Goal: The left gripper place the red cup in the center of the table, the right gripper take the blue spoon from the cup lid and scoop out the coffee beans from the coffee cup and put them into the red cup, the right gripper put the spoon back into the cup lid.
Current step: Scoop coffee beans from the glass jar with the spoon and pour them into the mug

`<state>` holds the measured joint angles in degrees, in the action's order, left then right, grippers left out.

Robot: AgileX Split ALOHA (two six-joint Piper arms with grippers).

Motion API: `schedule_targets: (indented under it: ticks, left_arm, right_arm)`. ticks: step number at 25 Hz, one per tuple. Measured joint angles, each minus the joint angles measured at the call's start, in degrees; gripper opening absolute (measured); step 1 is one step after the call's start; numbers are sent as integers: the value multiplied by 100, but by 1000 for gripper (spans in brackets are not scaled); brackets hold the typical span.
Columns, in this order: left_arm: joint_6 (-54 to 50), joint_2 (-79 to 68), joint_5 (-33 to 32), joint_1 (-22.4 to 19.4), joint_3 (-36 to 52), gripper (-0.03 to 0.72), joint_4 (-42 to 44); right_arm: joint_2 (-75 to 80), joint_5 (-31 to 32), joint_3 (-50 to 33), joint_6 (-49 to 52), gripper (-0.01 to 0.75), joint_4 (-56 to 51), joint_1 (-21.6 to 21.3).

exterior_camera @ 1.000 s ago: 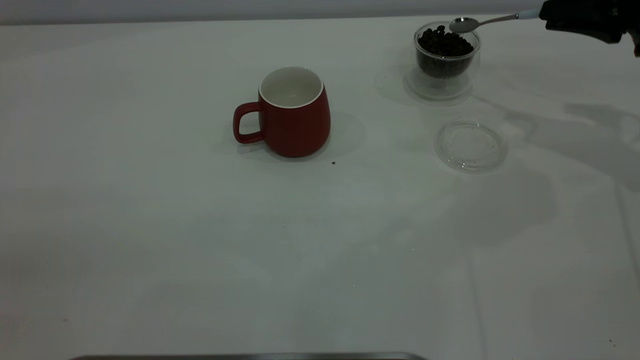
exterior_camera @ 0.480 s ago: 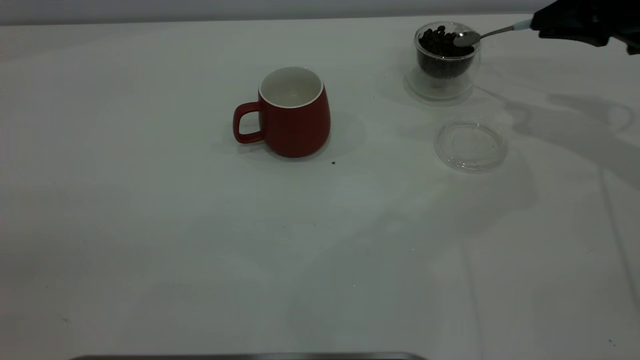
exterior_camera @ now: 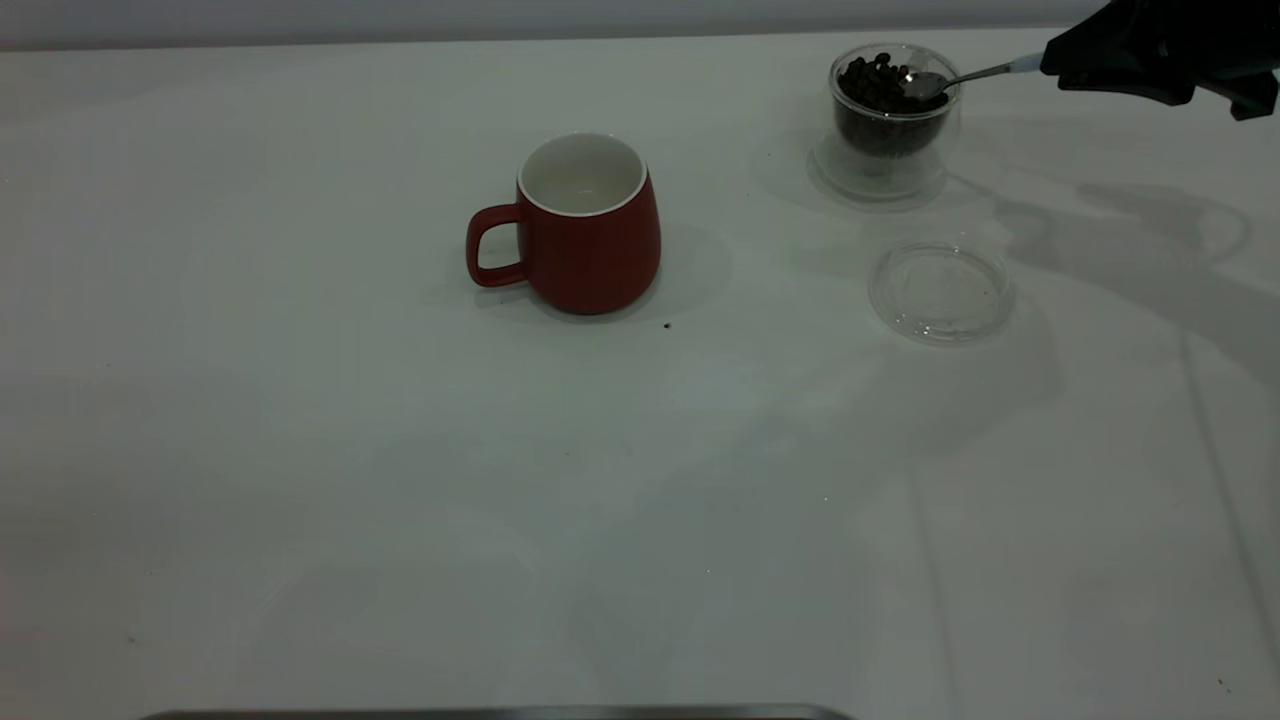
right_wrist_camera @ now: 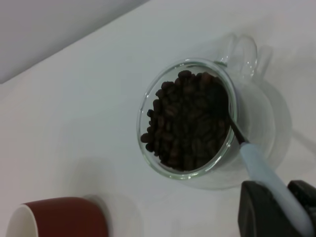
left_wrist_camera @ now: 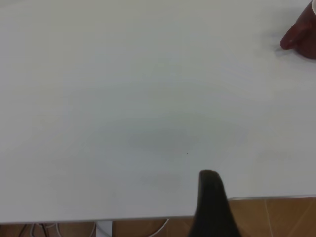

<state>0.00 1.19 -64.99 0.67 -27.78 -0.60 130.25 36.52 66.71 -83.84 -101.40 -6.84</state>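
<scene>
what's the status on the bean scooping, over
Right claw shut on pale blue-handled metal spoon, bowl in dark coffee beans. Squat red ceramic mug empty. Nothing in the way.

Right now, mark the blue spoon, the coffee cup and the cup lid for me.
blue spoon (right_wrist_camera: 264, 172), right wrist view, on the pale blue handle.
coffee cup (exterior_camera: 888, 160), exterior view, on the clear outer wall below the beans.
cup lid (exterior_camera: 941, 291), exterior view, on the middle of the clear disc.

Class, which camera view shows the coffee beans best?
The right wrist view: it looks down into the coffee cup, showing the coffee beans individually. The exterior view shows them only as a distant dark heap. The left wrist view shows none.
</scene>
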Motion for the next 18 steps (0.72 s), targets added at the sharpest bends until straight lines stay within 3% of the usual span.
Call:
schedule_targets:
  ticks: [18]
  left_arm:
    - [0, 0, 0, 0, 0, 587, 0]
  right_arm:
    - [298, 616, 0, 854, 112, 0, -29]
